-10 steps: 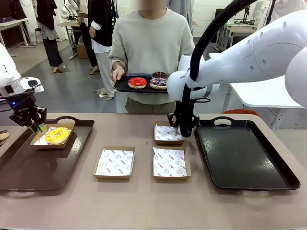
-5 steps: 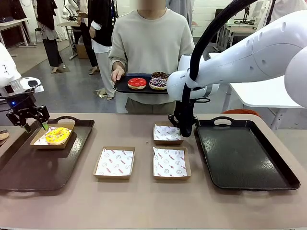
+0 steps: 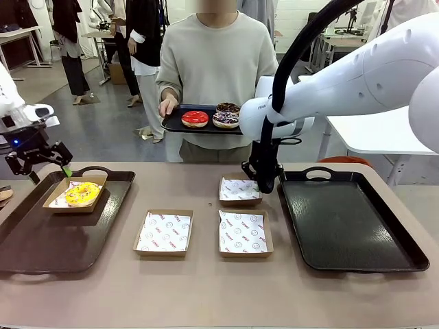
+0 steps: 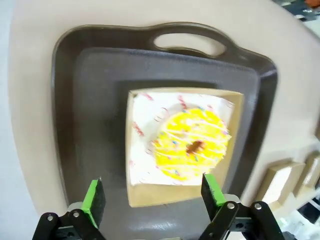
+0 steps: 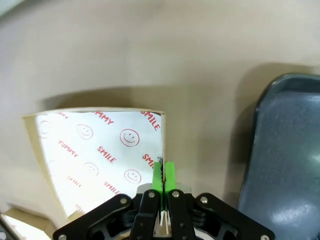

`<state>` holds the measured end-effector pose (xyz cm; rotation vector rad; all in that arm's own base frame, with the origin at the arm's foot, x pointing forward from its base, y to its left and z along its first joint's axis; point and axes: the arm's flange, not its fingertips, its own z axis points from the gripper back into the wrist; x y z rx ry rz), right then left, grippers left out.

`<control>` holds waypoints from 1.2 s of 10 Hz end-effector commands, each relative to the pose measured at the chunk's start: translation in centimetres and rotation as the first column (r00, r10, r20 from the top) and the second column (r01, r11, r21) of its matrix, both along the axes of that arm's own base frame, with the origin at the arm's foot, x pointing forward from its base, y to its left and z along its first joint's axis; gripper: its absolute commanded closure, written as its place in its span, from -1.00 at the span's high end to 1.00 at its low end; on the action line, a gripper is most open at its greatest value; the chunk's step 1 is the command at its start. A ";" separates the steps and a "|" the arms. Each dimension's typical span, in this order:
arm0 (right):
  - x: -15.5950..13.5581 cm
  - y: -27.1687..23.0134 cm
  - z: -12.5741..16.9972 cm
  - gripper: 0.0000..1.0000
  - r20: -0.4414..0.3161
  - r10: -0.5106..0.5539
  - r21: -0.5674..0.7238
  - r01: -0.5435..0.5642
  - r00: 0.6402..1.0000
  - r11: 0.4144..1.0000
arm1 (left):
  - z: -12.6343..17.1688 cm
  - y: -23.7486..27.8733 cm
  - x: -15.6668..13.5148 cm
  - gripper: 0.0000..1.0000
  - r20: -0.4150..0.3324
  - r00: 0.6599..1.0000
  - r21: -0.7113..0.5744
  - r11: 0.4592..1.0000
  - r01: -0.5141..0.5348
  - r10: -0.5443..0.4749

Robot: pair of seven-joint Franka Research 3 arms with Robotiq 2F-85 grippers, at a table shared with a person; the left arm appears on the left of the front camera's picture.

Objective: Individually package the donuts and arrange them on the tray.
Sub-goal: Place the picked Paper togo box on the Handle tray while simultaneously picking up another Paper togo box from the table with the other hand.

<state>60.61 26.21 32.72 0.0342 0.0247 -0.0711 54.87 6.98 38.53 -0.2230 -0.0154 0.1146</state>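
Across the beige table a person stands at the far side and holds a small black tray with three donuts: the red donut, the chocolate donut and the sprinkled donut.

The yellow donut lies in its cardboard box on the left tray. A second ago the left gripper was low at the far left corner of this box. Now it has gone up and back, its fingers are spread wide, and they hold nothing. In the left wrist view the box and donut lie flat and free below the open fingers. I judge that the first donut is packed and placed, so one of four is done.

The right gripper has hardly moved. Its fingers are closed on the right wall of the far box, just beside the empty right tray. This box is still empty, and so are the two near boxes. The next donut must probably come from the person.
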 end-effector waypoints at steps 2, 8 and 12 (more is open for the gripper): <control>-1.1 -1.4 7.2 -1.00 0.051 -0.069 -0.025 0.070 0.996 0.997 | 4.8 2.0 -6.2 1.00 0.048 0.999 -0.313 0.950 0.006 0.009; -1.3 -0.4 15.1 -1.00 0.075 -0.095 -0.070 0.100 0.993 0.993 | 7.6 12.2 -18.9 1.00 0.074 0.994 -0.777 0.630 0.007 0.080; -1.3 1.2 16.4 -1.00 0.096 -0.099 -0.082 0.107 0.990 0.991 | 4.0 17.4 -18.1 1.00 -0.042 0.998 -0.873 0.485 -0.059 0.046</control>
